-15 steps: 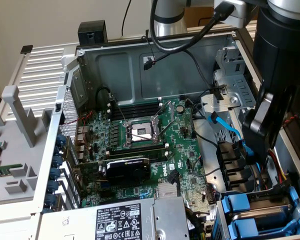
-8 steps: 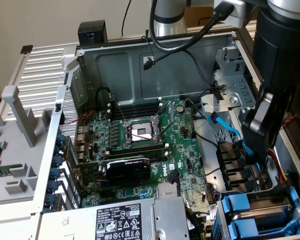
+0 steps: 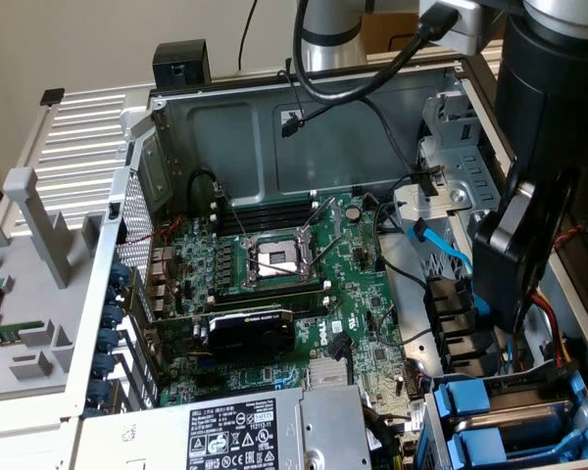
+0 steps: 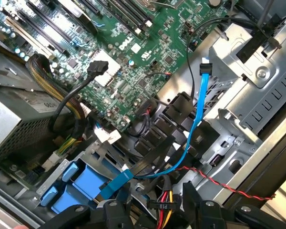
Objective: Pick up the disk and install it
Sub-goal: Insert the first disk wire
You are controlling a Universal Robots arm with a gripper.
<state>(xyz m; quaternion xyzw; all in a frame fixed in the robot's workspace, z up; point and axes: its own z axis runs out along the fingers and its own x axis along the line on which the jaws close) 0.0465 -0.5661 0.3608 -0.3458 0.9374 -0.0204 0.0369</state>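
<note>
Disk (image 3: 467, 401) in its blue carrier sits slotted in the bay (image 3: 568, 397) at the case's corner, on the exterior view's lower right, just beside the power supply (image 3: 274, 431). Near it hangs the gripper (image 4: 157, 212), fingers (image 4: 109, 214) spread wide and gripping nothing. A blue cable (image 4: 200, 100) curls past towards the motherboard (image 3: 274, 264).

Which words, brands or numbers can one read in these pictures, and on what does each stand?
"DELL": white logo printed on the motherboard.
"P10", as far as it can be made out: white marking on the black cable plug.
Power supply label: white print and warning signs, too blurred to read.
Graphics card: one pale line of print, too small to read.
</note>
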